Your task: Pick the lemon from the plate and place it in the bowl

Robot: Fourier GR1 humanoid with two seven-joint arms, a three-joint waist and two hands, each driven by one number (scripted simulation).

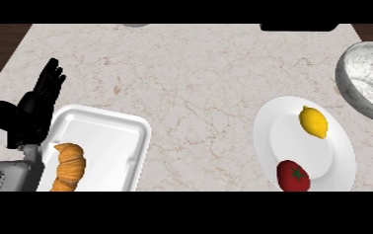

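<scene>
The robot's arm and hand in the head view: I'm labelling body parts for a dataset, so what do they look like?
Only one arm shows, at the view's left edge. The left hand is all black, with slender fingers and a blocky black palm and wrist. Below it sits a grey forearm, boxy and smooth. No cables, markings or sleeves are visible. The right hand is out of view.

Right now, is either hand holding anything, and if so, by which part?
Nothing is held. The left hand rests open at the view's left edge, fingers up, beside the tray. The right hand is not in view. The lemon lies untouched on the plate.
</scene>
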